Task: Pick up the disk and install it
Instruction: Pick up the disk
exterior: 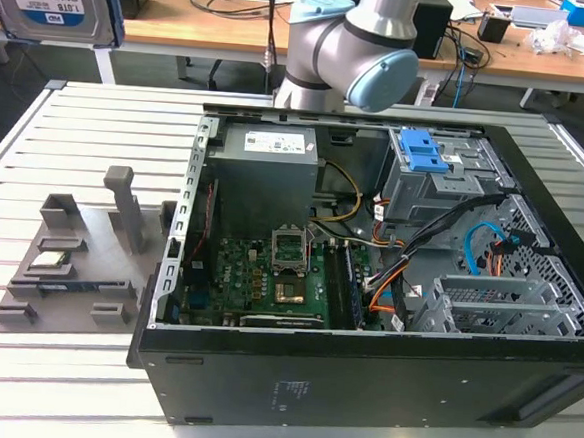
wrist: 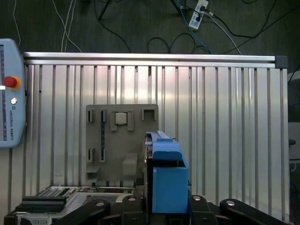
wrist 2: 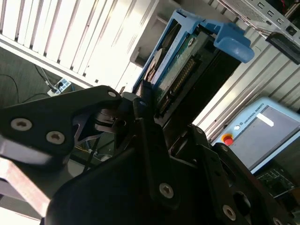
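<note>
Gripper [wrist 2: 161,115] clamped shut on the disk [wrist 2: 187,65], blue carrier frame edge-on between its black fingers, held high above the slatted tabletop [wrist: 225,117] and grey fixture tray [wrist: 98,140], apparently the labelled disk [exterior: 52,2] at the exterior view's upper left, open computer case [exterior: 361,374] on the tabletop.

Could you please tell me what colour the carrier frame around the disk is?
Blue, on the disk; clearest in the first wrist view.

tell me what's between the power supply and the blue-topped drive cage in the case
Loose yellow and black wires, seen in the exterior view, cross between the power supply and the drive cage.
</note>
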Tool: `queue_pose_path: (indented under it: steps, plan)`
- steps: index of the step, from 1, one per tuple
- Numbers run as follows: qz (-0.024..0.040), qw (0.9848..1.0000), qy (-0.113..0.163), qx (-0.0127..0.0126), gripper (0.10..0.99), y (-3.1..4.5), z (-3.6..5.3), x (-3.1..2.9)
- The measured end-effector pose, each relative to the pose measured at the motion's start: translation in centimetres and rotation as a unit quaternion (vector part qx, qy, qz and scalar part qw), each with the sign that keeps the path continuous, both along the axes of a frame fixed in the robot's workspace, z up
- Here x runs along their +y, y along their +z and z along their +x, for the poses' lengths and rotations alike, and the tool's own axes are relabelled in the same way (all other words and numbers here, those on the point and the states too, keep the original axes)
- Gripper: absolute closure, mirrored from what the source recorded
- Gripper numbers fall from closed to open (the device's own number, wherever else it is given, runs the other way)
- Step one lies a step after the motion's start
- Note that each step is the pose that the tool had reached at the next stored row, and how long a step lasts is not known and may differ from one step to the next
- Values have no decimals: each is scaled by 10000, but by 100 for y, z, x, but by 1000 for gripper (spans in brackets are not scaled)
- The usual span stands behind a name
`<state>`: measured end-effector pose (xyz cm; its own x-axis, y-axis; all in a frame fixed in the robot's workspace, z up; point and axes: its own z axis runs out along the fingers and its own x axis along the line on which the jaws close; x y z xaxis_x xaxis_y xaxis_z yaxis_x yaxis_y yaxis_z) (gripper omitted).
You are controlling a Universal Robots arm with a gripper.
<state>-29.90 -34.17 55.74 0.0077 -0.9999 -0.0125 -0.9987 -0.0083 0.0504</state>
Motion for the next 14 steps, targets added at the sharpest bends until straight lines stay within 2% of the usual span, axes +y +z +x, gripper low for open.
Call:
queue_pose_path:
  steps: [9,14]
  plan:
    - [0,10000,1,9,722,0,422,0]
    - [0,10000,1,12,722,0,603,0]
